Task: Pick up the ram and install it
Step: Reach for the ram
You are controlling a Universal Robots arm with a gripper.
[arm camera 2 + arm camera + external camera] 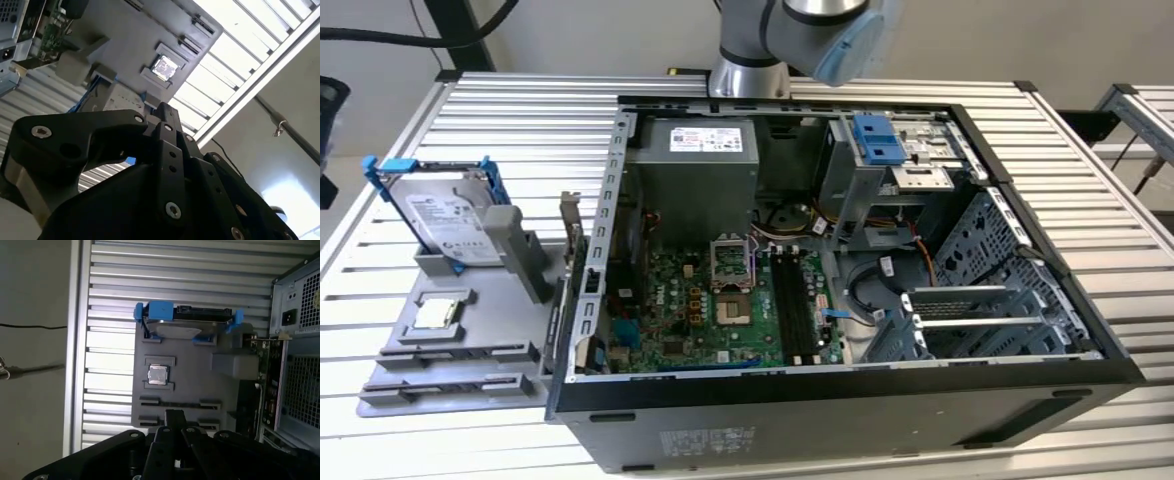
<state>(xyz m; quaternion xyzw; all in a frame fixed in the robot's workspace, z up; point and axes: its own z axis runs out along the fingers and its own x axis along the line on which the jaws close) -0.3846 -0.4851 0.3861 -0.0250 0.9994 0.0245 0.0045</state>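
Claw [174,415] drawn narrow hovers over the edge of the grey tray [190,370], open slatted table [110,290] beside it.

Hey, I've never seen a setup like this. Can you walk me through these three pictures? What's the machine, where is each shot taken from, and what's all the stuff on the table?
This is a single grey robot arm working at an open black desktop computer case, which lies on its side on a ribbed metal table. The exterior view comes from a camera off the arm, looking down on the scene. Both wrist views come from cameras riding near the arm's wrist, so its black jointed gripper juts into them. The gripper looks shut, and I see nothing held in it. Beside the case sits a flat grey parts tray. It holds a silver hard drive in a blue frame, standing on edge, and a small square silver processor chip lying flat. The tray's two long narrow slots look empty.
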